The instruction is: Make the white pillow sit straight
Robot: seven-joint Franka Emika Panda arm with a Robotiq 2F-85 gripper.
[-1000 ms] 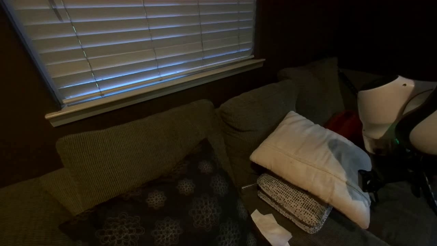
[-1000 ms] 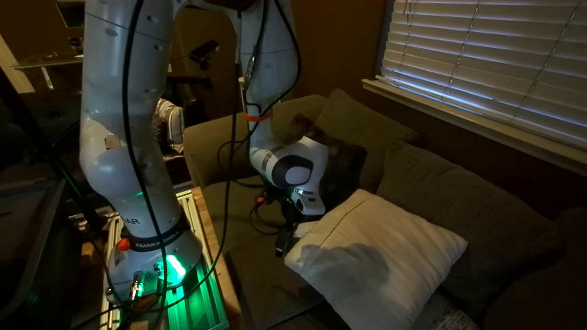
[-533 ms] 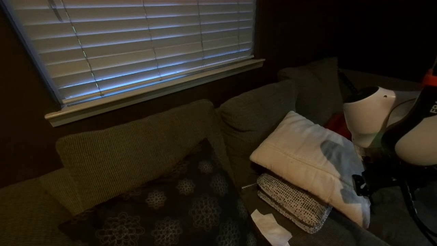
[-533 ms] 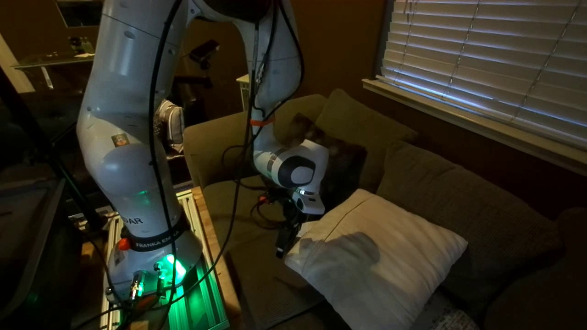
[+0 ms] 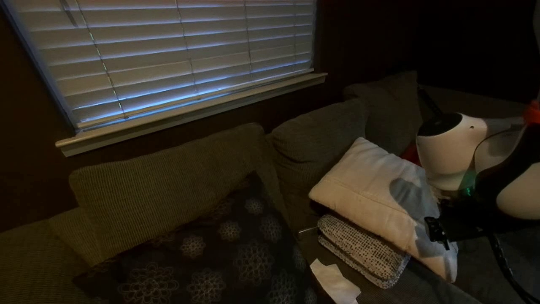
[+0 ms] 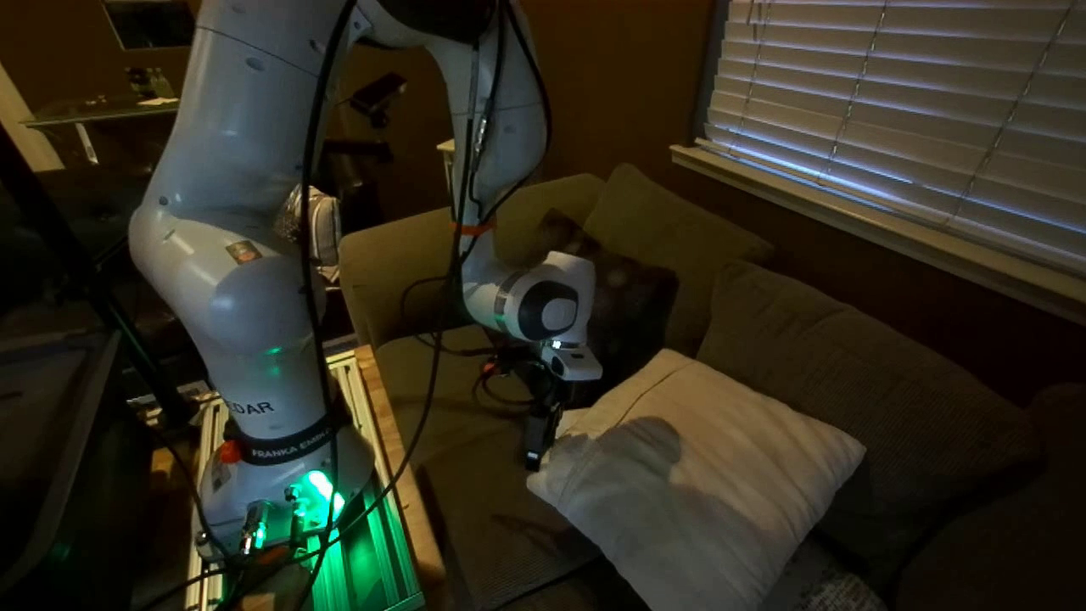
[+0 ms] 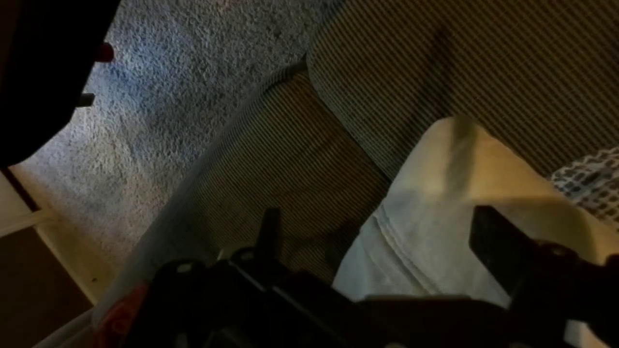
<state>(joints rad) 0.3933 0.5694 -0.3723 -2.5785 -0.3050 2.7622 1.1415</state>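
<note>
The white pillow (image 5: 371,190) lies tilted on the sofa, partly on top of the pale grey-patterned cushion (image 5: 363,249). It also shows in an exterior view (image 6: 730,467), with one corner towards the robot base. In the wrist view a corner of the white pillow (image 7: 430,232) lies below and between the jaws. My gripper (image 7: 377,215) is open and empty, one finger over the sofa seat and the other over the pillow. In both exterior views the gripper (image 5: 436,232) (image 6: 539,454) is at the pillow's near edge. I cannot tell whether it touches.
A dark speckled cushion (image 5: 202,261) lies on the sofa. A white paper (image 5: 335,280) lies beside the patterned cushion. Brown sofa back cushions (image 6: 857,382) stand behind the pillow. Cables (image 6: 433,365) hang along the arm. The sofa edge drops to carpet (image 7: 179,87).
The arm has come forward and the gripper has moved over the pillow's near edge, leftward in an exterior view. The gripper has turned slightly. The pillow has not visibly moved.
</note>
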